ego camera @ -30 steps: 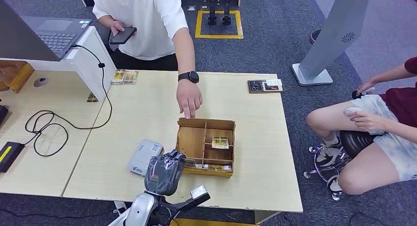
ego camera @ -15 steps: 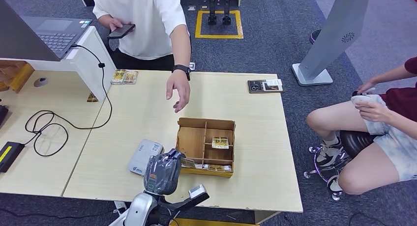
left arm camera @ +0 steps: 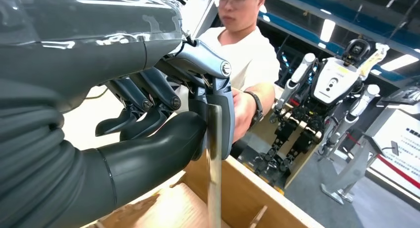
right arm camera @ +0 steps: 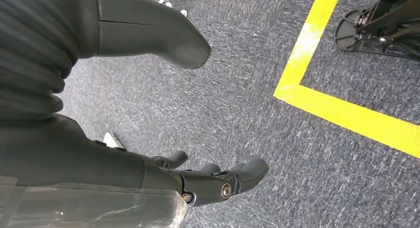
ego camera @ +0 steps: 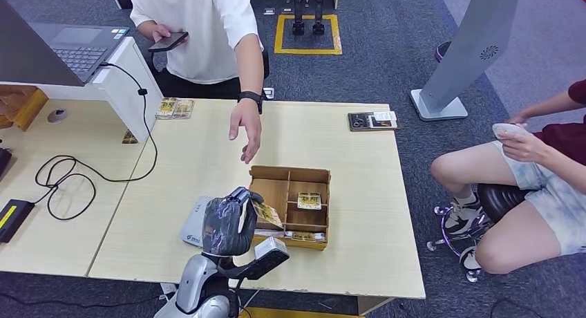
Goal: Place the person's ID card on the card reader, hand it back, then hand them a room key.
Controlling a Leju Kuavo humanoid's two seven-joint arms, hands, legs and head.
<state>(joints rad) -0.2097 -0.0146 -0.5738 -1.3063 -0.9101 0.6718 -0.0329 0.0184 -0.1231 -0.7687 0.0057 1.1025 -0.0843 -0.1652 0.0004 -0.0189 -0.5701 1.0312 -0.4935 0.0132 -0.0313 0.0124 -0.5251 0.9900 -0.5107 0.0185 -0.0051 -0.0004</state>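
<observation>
A robot stands at a pale wooden table (ego camera: 207, 166) facing a person in a white shirt. The robot's left hand (ego camera: 224, 226) is raised just above the near edge of a compartmented wooden box (ego camera: 290, 193), pinching a thin card (ego camera: 266, 213) between its thumb and one finger; the left wrist view shows the card edge-on, held upright over the box. Judging by its yellow print, which matches the cards lying in the box, this looks like a room key. The grey card reader (ego camera: 204, 220) sits on the table just beside the box, partly hidden by the hand. The person's hand (ego camera: 247, 130) reaches out over the table, open and waiting, apart from the card. The handover appears to be what remains. The right hand (right arm camera: 218, 181) hangs over the carpet, fingers loosely apart, holding nothing.
</observation>
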